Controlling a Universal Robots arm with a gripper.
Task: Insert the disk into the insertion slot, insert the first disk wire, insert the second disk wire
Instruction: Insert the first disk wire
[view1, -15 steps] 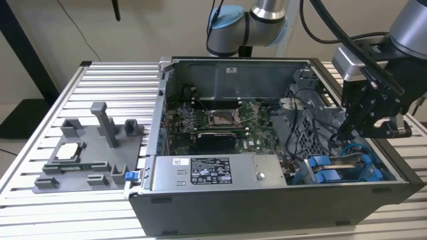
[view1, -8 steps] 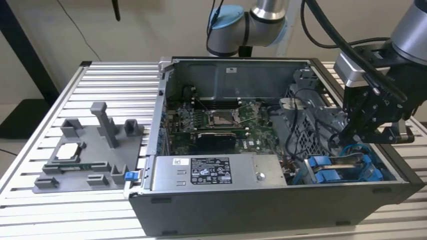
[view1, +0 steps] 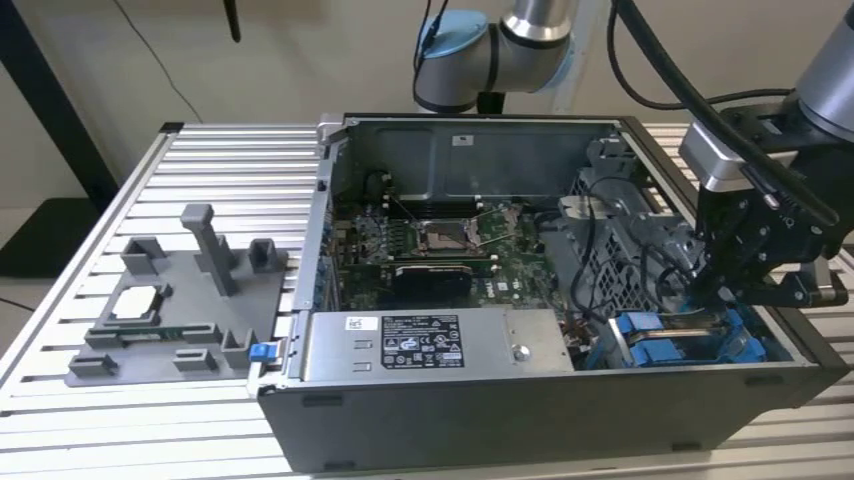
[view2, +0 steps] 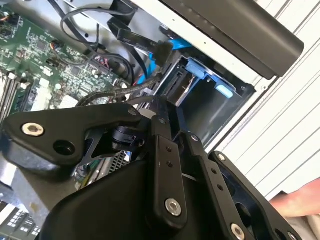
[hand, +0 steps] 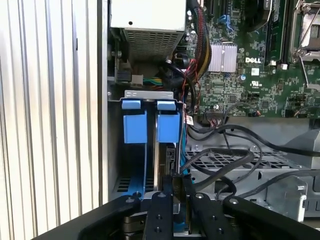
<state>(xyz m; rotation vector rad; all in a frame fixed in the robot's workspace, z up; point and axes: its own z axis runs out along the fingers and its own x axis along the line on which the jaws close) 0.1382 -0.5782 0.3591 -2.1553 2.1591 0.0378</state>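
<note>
The disk (hand: 167, 159) stands on its thin edge inside the insertion slot (hand: 148, 94), at the corner of the computer case (view1: 534, 420). Only a dark strip of the disk shows, between two blue tabs (hand: 135, 125). The rest is hidden by the slot walls and by the gripper (hand: 173, 182). In the second wrist view the disk (view2: 175, 86) is again a dark sliver in the slot (view2: 227, 107), half behind the gripper (view2: 162, 107).

The black gripper sits right over the disk's edge. I cannot tell if it is pinching the disk or just near it, because its own black arms cover that spot. In the exterior view the gripper (view1: 727, 290) hangs low over the slot (view1: 641, 335) and hides only a small part of it.

Black wires (hand: 220, 165) curl just beside the slot. The grey power box (view1: 427, 345) lies near it, then the green motherboard (view1: 427, 240). The case rests on a ribbed metal table (view1: 227, 160). A grey parts holder (view1: 174, 330) sits well apart, to the exterior view's left
</note>
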